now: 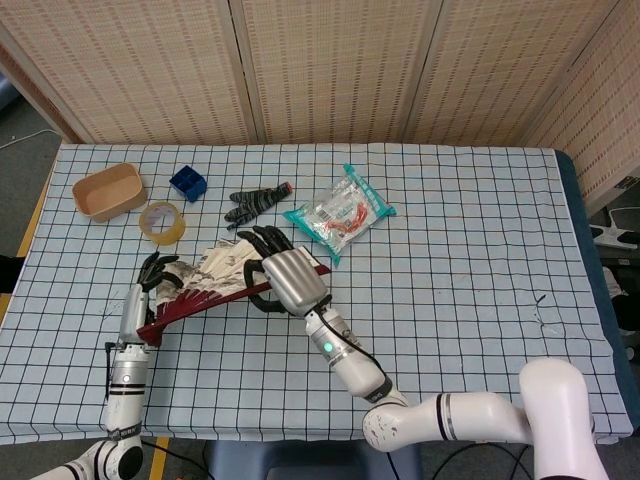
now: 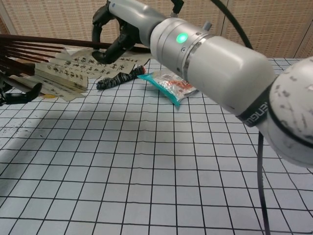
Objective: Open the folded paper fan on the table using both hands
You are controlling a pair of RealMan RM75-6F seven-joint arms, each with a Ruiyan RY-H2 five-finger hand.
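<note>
The paper fan (image 1: 213, 270) is partly spread, its cream leaf with black writing fanned out above dark red ribs. In the chest view the fan (image 2: 68, 69) is lifted at the far left. My left hand (image 1: 140, 298) holds the ribs close to the pivot at the fan's left end; its dark fingers (image 2: 23, 93) show at the left edge of the chest view. My right hand (image 1: 288, 280) grips the outer dark red guard stick on the fan's right side, fingers curled round it. That right hand (image 2: 116, 27) sits high in the chest view.
Behind the fan lie a dark striped cloth item (image 1: 255, 201), a teal snack packet (image 1: 340, 214), a tape roll (image 1: 162, 222), a blue block (image 1: 187, 183) and a tan bowl (image 1: 106, 191). The checked tablecloth (image 1: 470, 260) stretches to the right.
</note>
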